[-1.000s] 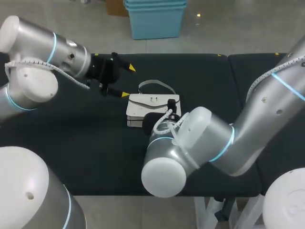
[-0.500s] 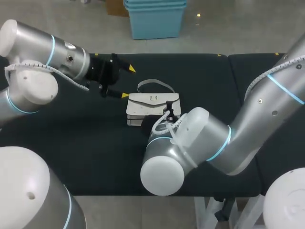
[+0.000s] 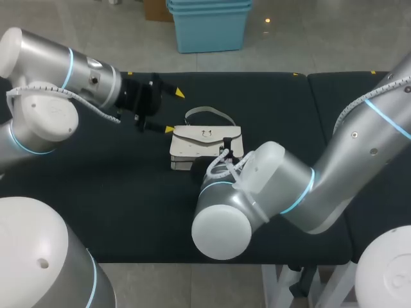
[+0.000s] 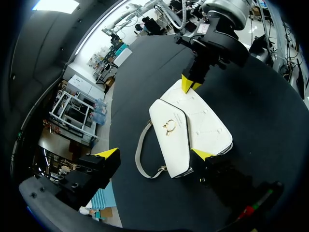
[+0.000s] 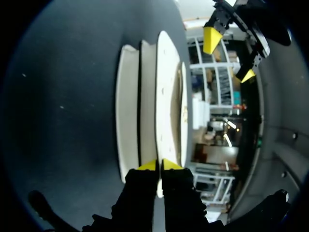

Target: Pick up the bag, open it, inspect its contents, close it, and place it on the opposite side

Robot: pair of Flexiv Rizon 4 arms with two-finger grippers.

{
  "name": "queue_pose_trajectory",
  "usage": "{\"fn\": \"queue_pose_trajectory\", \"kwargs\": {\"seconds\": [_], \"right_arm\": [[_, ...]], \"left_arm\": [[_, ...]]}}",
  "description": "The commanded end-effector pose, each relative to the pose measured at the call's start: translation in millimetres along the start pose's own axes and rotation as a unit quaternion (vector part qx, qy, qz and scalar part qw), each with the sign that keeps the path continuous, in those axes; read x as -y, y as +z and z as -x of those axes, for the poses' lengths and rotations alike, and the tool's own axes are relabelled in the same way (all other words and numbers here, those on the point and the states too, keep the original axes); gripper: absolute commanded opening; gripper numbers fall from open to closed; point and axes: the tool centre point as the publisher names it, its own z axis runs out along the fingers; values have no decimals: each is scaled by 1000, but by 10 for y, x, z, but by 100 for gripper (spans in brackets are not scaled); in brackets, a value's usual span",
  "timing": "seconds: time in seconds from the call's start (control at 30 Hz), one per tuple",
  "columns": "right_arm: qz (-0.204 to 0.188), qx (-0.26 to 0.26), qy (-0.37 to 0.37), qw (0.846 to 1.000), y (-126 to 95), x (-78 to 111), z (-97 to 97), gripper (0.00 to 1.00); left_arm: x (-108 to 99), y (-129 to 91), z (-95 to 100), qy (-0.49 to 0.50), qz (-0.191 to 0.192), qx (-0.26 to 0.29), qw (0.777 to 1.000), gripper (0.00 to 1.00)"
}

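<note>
Showing the white quilted bag (image 3: 205, 144) with its gold clasp, lying flat near the middle of the black padded counter (image 3: 96, 192); the right end effector (image 5: 159, 165) is nearly closed, pinching only a thin edge of the front panel, and the left end effector (image 4: 155, 154) stands wide open and empty at the strap end. If you lift now, the narrow pinch may slip or pull the front panel alone. The left fingertip beside the bag's corner could also nudge it askew.

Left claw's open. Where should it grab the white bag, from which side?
Probably the short end of the bag facing the left claw, coming in from the robot's left: it lies flat, that end is bare, and the right claw pinches the opposite end.
</note>
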Motion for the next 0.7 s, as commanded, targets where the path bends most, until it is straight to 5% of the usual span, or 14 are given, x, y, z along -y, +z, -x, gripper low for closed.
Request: {"fn": "queue_pose_trajectory", "kwargs": {"seconds": [0.03, 0.43, 0.6, 0.7], "right_arm": [[34, -5, 3, 999, -2, 42, 12, 0], [34, -5, 3, 999, -2, 42, 12, 0], [34, -5, 3, 999, -2, 42, 12, 0], [34, -5, 3, 999, -2, 42, 12, 0]], "left_arm": [[9, 18, -43, -1, -7, 6, 1000, 100], [37, -6, -24, -8, -16, -6, 1000, 100], [167, 72, -233, 31, -34, -3, 999, 100], [167, 128, -290, 35, -35, 1, 999, 89]]}}
